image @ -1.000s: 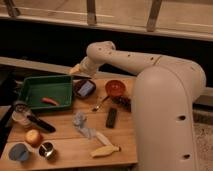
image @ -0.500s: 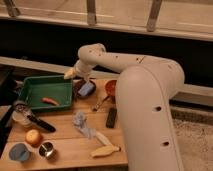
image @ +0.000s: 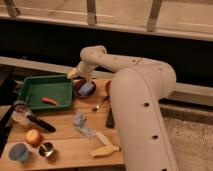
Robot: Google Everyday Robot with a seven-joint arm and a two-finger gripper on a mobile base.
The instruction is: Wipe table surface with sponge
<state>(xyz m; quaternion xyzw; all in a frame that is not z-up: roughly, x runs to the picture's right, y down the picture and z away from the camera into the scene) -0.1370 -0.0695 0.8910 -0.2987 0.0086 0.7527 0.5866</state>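
The claw (image: pixel 75 75) hangs wide open and empty above the back of the bowl (image: pixel 79 92). The pale blue sponge (image: pixel 88 89) lies flat inside that bowl, on the wooden table (image: pixel 65 137).

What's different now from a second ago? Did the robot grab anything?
The big white arm swung leftward across the right side of the table and now hides most of the red bowl. Its gripper moved lower; it hovers by the purple bowl, holding nothing. The sponge in that bowl, the green tray and the other items stayed put.
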